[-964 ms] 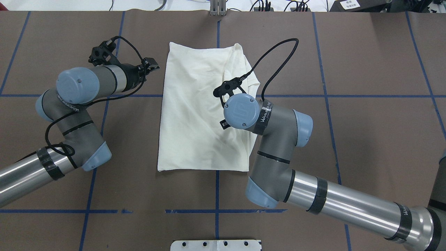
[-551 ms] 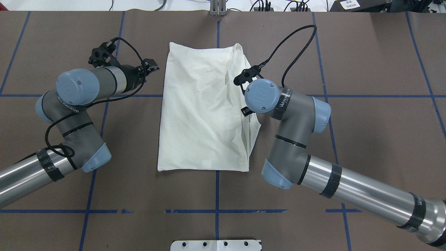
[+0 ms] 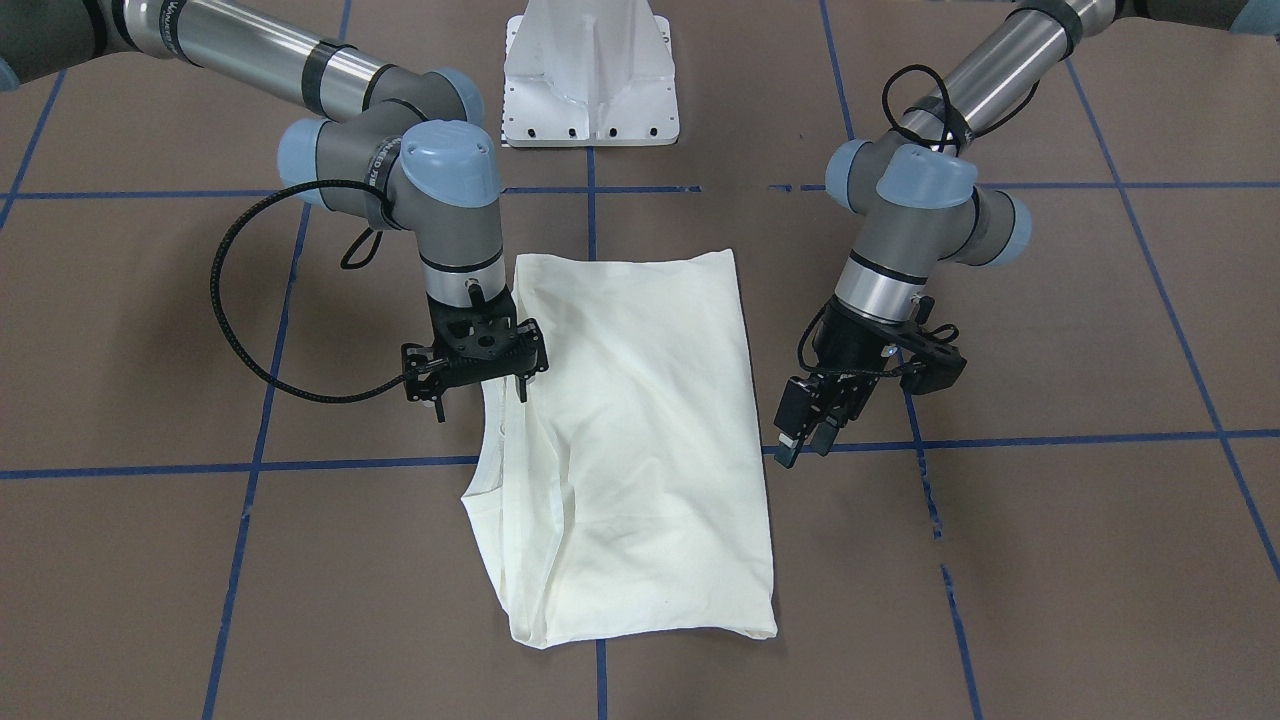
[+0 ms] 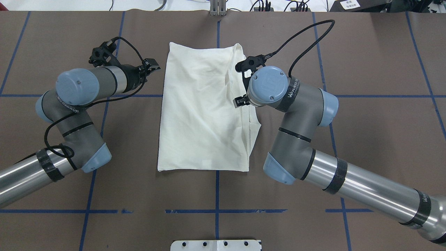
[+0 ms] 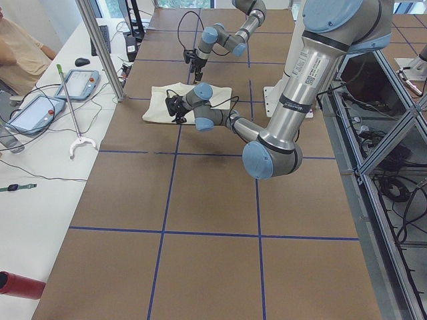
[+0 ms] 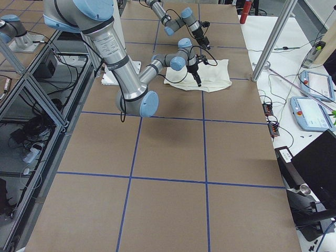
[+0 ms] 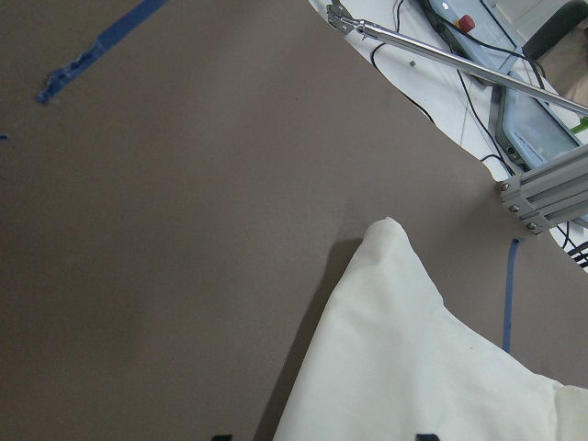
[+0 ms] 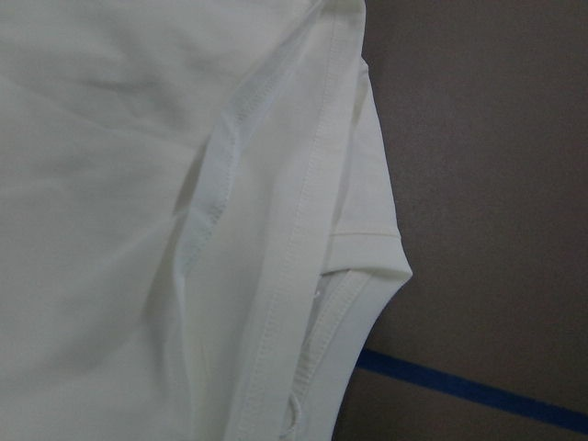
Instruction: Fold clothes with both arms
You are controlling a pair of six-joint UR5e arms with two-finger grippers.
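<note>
The clothes (image 4: 202, 108) lie as one cream-white shirt folded lengthwise on the brown table, plain side up, no print showing. Loose hems and seams bunch along its right edge (image 8: 303, 230). My right gripper (image 3: 481, 394) hangs open just above that edge, fingers spread, holding nothing; in the overhead view its wrist (image 4: 266, 87) covers it. My left gripper (image 4: 152, 67) is open and empty just left of the shirt's far left corner (image 7: 386, 303), not touching it. The front-facing view shows that left gripper (image 3: 806, 438) a little above the table, beside the clothes (image 3: 650, 430).
The white pedestal base (image 4: 216, 245) stands at the near edge. Blue tape lines (image 4: 348, 96) cross the brown table cover. A metal post (image 4: 217, 8) stands at the far edge. A side bench with tablets and cables (image 5: 40, 107) and a seated person lie beyond.
My right arm has moved a little toward the far end of the shirt's right edge. The cloth along that edge now bulges nearer the robot. The left arm has barely moved.
</note>
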